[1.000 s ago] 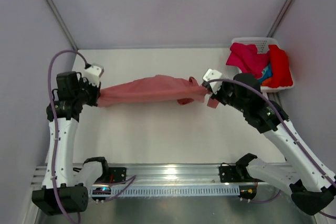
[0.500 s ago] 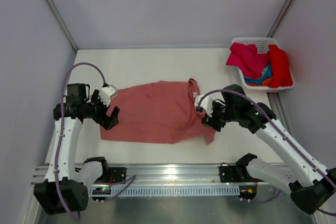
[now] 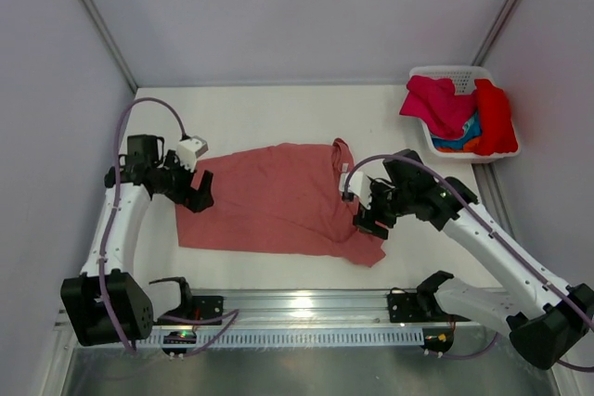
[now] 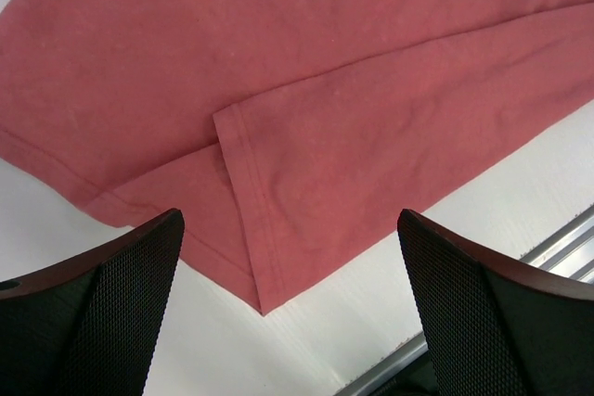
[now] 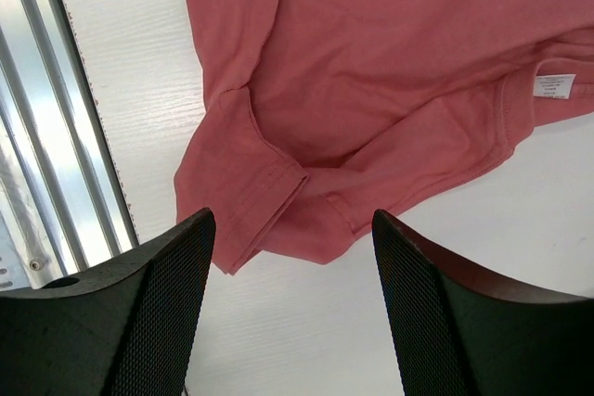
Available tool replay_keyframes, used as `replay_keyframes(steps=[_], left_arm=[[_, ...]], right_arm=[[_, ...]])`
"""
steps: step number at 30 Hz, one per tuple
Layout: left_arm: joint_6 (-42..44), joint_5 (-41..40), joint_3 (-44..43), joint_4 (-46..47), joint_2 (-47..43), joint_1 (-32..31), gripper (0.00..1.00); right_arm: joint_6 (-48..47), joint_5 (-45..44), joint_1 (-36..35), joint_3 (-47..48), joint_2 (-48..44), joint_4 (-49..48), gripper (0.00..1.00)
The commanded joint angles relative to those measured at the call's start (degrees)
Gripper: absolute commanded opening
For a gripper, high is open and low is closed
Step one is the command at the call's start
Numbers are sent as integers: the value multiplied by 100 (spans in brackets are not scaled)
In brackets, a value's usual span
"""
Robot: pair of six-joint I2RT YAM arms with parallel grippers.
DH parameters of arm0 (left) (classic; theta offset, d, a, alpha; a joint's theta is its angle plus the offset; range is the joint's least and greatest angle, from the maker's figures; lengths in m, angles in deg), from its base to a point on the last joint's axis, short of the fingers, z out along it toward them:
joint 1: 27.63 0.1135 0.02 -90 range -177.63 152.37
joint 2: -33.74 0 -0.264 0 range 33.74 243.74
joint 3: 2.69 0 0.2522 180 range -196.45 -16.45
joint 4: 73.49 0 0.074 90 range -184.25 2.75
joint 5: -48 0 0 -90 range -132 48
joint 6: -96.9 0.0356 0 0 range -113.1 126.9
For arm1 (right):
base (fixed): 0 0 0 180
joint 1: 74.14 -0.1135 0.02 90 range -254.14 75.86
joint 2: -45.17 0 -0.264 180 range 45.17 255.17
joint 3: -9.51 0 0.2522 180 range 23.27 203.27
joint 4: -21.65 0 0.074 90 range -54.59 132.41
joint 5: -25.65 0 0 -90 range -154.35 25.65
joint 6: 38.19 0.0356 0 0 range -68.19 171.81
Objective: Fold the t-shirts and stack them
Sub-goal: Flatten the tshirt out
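The salmon t-shirt (image 3: 269, 197) is lying flat on the counter (image 3: 278, 118), running lengthwise between the arms, hem end beneath the left tool (image 3: 197, 192), collar end beneath the right tool (image 3: 368, 220). Both tools are hovering spread wide, gripping nothing.

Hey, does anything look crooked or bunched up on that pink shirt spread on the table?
The salmon shirt lies mostly flat, but its sleeve by the right gripper is crumpled under itself and a hem corner by the left gripper is folded over.
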Motion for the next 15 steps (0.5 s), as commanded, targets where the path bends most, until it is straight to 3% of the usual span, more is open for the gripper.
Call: replay_keyframes(steps=[1, 6, 10, 15], left_arm=[[-299, -29, 39, 590, 286, 46, 99], [-624, 129, 145, 952, 1058, 46, 94], [-792, 340, 57, 1075, 1657, 46, 81], [-809, 305, 13, 1171, 2097, 38, 76]], right_arm=[[-61, 46, 21, -77, 104, 13, 72], [115, 55, 21, -218, 34, -197, 72], [317, 37, 21, -341, -36, -461, 73], [458, 11, 21, -490, -89, -733, 72]])
